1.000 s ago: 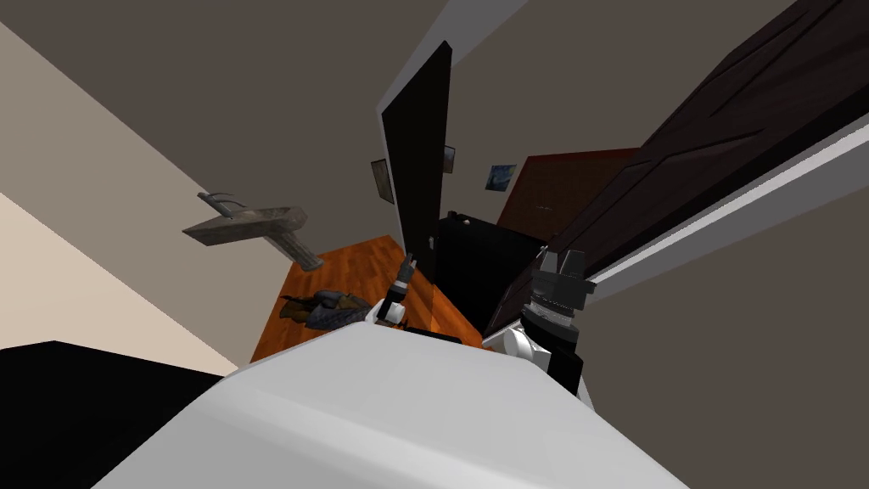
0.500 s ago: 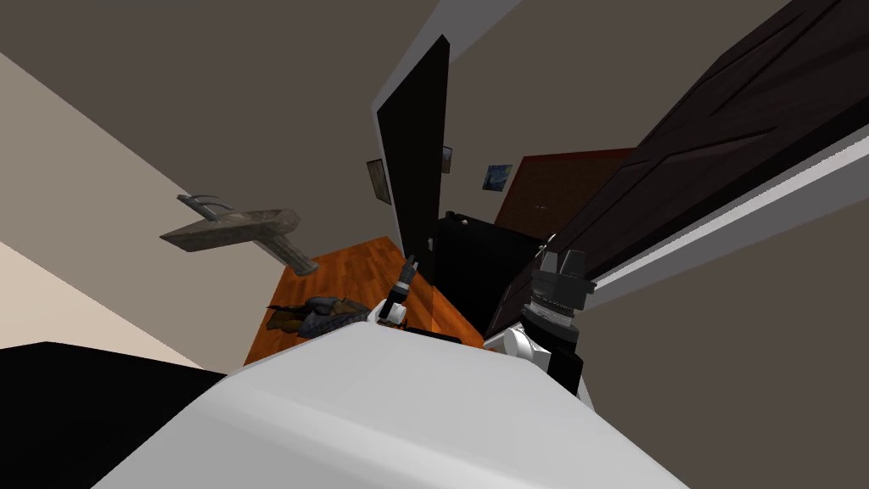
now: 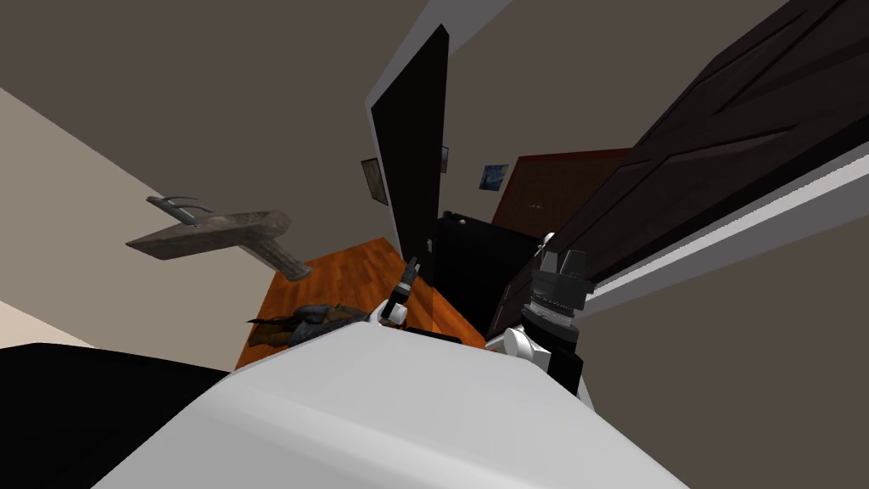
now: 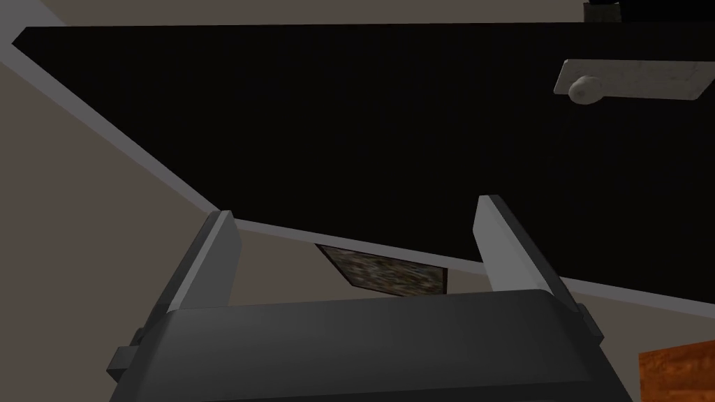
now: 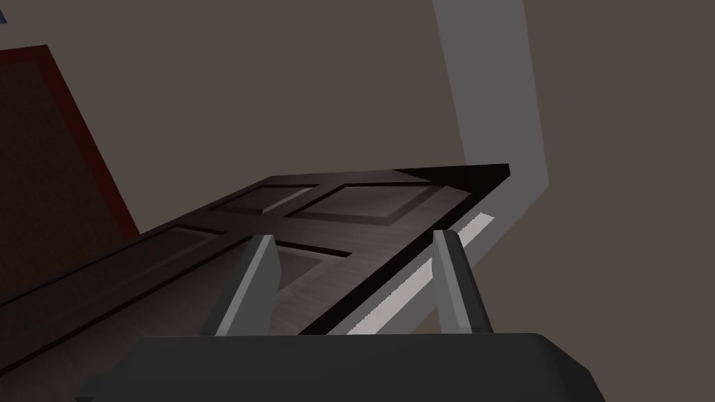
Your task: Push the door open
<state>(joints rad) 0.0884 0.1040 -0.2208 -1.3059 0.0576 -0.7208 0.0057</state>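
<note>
A dark panelled door stands swung away from its light grey frame on my right. My right gripper is raised close by its lower edge; in the right wrist view the gripper is open, with the door's panels just beyond its fingers and nothing between them. A second, plain black door stands ahead. My left gripper points at it. The left gripper is open in the left wrist view and faces that black door, whose pale knob sits on a plate off to one side.
A grey pedestal sink hangs on the left wall above an orange wood floor. A dark heap lies on that floor near my chest. A reddish-brown door and small wall pictures lie farther back. A black area is at lower left.
My view has turned: the sink and the heap on the floor slid left in the picture and the black door looks slightly larger. Both arms keep their places by my chest.
</note>
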